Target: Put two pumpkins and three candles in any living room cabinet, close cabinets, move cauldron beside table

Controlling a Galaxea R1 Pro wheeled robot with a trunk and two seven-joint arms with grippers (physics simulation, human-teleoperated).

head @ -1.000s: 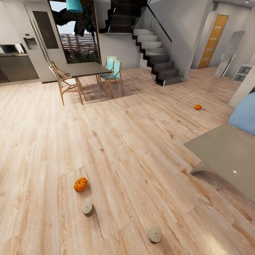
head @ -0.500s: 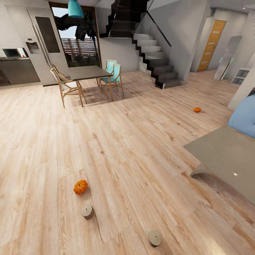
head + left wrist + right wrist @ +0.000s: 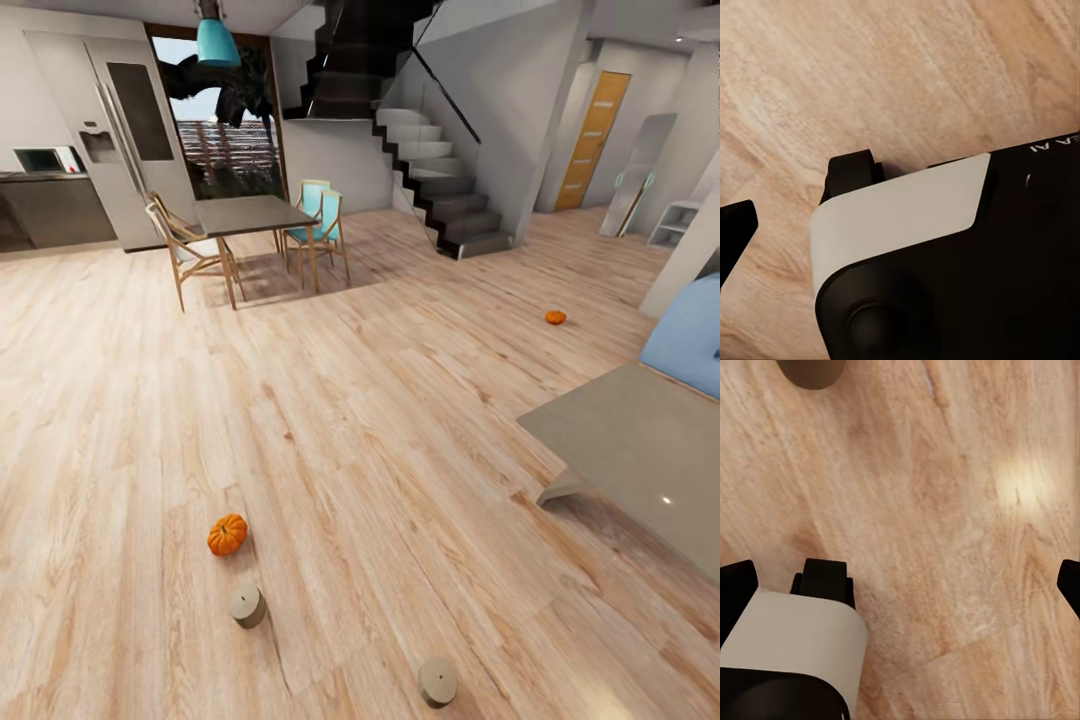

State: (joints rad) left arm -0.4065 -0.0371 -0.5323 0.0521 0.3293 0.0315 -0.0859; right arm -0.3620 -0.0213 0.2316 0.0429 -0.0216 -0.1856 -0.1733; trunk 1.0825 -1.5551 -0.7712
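The robot is looking over the living room floor, collection not yet begun. One pumpkin [image 3: 227,534] is lying beside two candles [image 3: 247,606], another pumpkin [image 3: 555,317] far beyond the coffee table [image 3: 640,450]. Both claws' states: open and empty. Next comes approaching, probably the nearer pumpkin.

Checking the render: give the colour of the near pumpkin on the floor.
Orange, with a short brownish stem: the near pumpkin, seen best in the head view.
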